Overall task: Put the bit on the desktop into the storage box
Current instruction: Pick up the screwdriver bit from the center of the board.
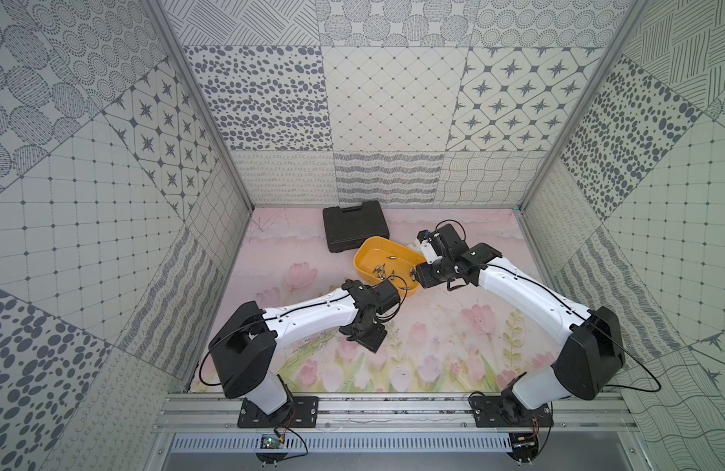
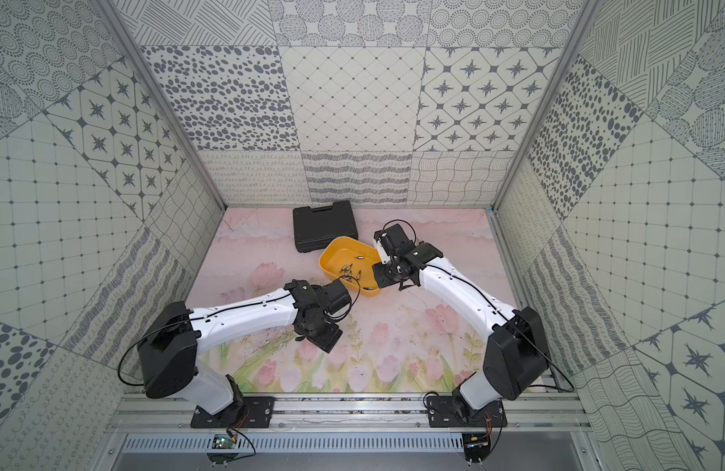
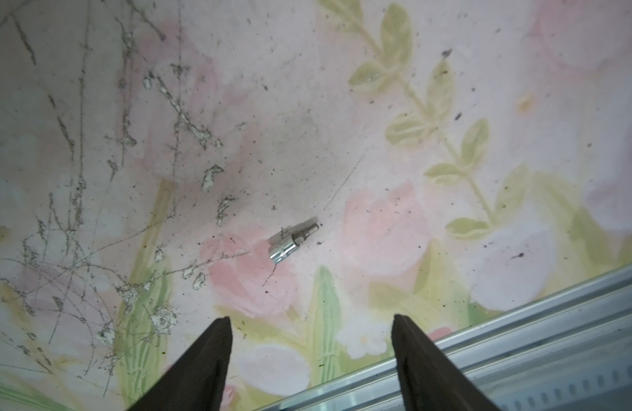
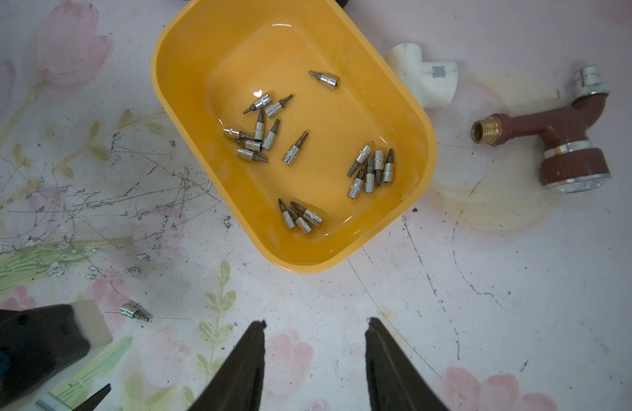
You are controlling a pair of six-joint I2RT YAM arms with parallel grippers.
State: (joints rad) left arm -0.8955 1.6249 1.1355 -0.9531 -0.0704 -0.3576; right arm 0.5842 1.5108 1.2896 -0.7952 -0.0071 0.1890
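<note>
1. Left wrist view: shows left gripper [image 3: 311, 319] hovering over desk [image 3: 378, 106], fingers apart, empty; bit [image 3: 295, 239] lying flat on desk ahead, untouched.
2. Right wrist view: shows box [image 4: 186, 71] on desk, stored bits [image 4: 371, 167] scattered inside.
3. Shows right gripper [image 4: 316, 322] near box, fingers apart, nothing held.

A: What sits on the mat [image 1: 434, 338]?
B: 1 black case [image 1: 354, 225], shut, lying flat. 1 white tee [image 4: 423, 78] lies near the case; 1 brown tap fitting [image 4: 556, 142] lies farther from it.
</note>
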